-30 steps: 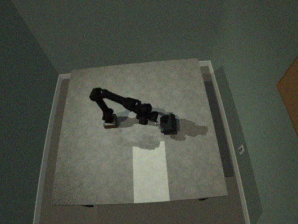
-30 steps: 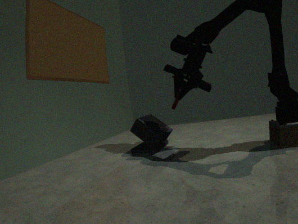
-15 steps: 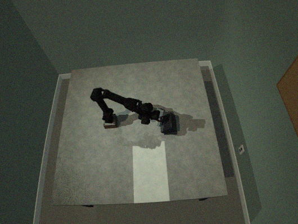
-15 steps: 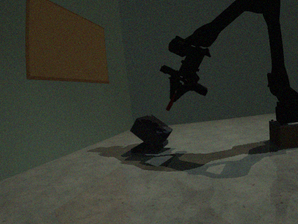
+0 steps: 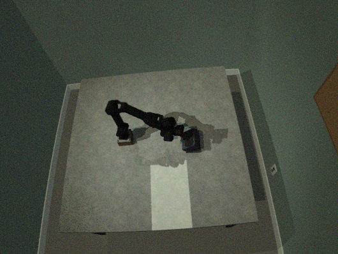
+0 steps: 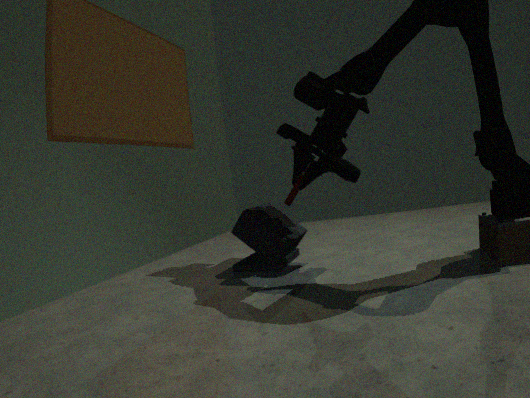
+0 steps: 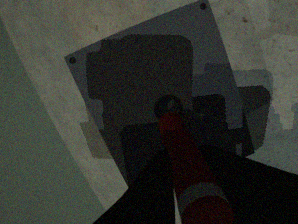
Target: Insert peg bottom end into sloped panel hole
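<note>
My gripper (image 6: 305,172) (image 5: 182,134) is shut on a round red peg (image 6: 293,192) (image 7: 189,176). The peg is tilted, its lower end pointing down and to the left at the sloped panel (image 6: 270,231) (image 5: 191,140) (image 7: 143,50). In the exterior view the peg's tip hangs a short way above the panel's upper face. In the wrist view the peg's far end lines up with the dark round hole (image 7: 168,104) in the grey panel face; I cannot tell whether it touches. The fingers are dark and hard to make out.
The arm's base (image 5: 124,138) (image 6: 502,240) stands on a brown block on the grey table (image 5: 105,179) (image 6: 350,350). A white strip (image 5: 170,198) runs to the table's front edge. An orange board (image 6: 115,80) hangs on the wall.
</note>
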Tool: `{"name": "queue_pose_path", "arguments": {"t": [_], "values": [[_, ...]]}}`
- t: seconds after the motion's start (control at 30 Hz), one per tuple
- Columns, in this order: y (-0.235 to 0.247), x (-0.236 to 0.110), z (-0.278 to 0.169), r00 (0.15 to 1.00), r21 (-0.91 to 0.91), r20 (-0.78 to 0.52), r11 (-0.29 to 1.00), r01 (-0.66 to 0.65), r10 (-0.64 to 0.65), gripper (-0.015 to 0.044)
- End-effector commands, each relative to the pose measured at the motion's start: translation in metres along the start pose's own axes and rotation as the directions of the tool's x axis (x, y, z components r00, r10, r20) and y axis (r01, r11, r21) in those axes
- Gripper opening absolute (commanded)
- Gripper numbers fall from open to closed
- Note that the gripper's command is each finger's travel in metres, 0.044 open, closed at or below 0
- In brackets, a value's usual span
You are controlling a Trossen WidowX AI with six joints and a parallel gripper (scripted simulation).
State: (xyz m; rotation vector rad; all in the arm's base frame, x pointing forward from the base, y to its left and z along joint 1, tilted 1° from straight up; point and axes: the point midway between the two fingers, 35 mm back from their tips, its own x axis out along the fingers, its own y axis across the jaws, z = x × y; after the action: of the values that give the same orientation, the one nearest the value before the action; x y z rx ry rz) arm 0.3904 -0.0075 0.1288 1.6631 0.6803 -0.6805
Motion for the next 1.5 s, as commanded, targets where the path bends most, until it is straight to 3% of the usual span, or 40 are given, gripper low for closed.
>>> {"name": "queue_pose_path", "arguments": {"t": [0.0,0.97,1.47], "values": [[-0.004,0.007,-0.001,1.0,-0.01,-0.006,1.0,0.001,-0.001,0.0],[-0.004,0.034,-0.002,1.0,-0.006,-0.011,1.0,-0.007,0.007,0.0],[-0.005,0.029,-0.002,1.0,-0.01,-0.011,1.0,-0.005,0.005,0.0]]}}
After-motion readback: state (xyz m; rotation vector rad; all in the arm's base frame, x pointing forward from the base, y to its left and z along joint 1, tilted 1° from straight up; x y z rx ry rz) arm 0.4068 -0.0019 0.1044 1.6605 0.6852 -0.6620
